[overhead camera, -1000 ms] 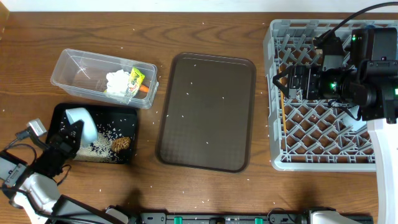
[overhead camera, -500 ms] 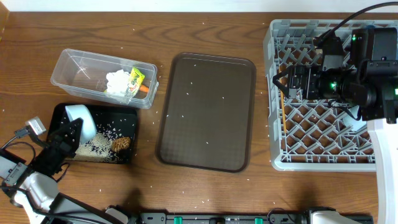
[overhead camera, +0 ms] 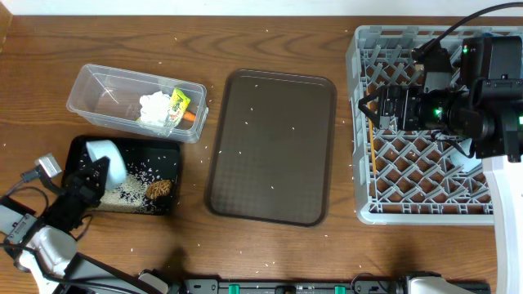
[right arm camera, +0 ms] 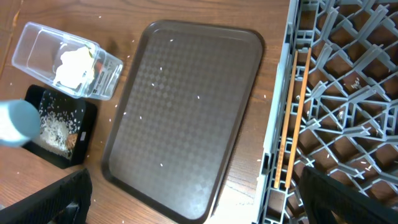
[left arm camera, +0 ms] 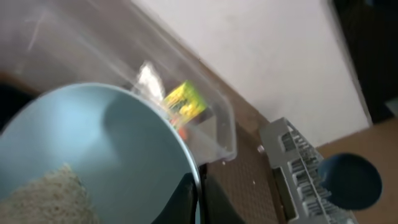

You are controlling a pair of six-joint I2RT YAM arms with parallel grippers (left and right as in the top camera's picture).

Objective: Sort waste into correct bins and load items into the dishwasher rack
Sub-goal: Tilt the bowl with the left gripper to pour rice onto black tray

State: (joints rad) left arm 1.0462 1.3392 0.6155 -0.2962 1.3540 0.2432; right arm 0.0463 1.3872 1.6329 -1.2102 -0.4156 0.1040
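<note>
From overhead, almost nothing is seen to differ from a second ago: the left hand (overhead camera: 95, 173) is clamped tight on the rim of the pale blue bowl (overhead camera: 109, 158), which is held tilted over the near-left end of the black tray (overhead camera: 176, 157), shifted only a trace, and the right hand (overhead camera: 384, 108) is kept spread wide and empty above the grey rack (overhead camera: 359, 73). Rice grains (overhead camera: 131, 189) and a brown lump (overhead camera: 160, 189) are seen in the black tray; the tissue (overhead camera: 152, 106), the green-yellow wrapper (overhead camera: 177, 103) and the carrot (overhead camera: 189, 116) are seen in the clear tub (overhead camera: 98, 82) just behind it. The brown serving tray (overhead camera: 271, 147) is set on the desk (overhead camera: 270, 41) between the bins and the rack, with stray grains scattered around. In the left wrist view, the bowl's pale blue inside is shown close up with rice heaped low in it, and a dark blue dish (left arm camera: 349, 180) is made out at the rack; the wrapper's print cannot be read. In the right wrist view, two wooden sticks are seen lying along the rack's left side, and no writing can be made out.
</note>
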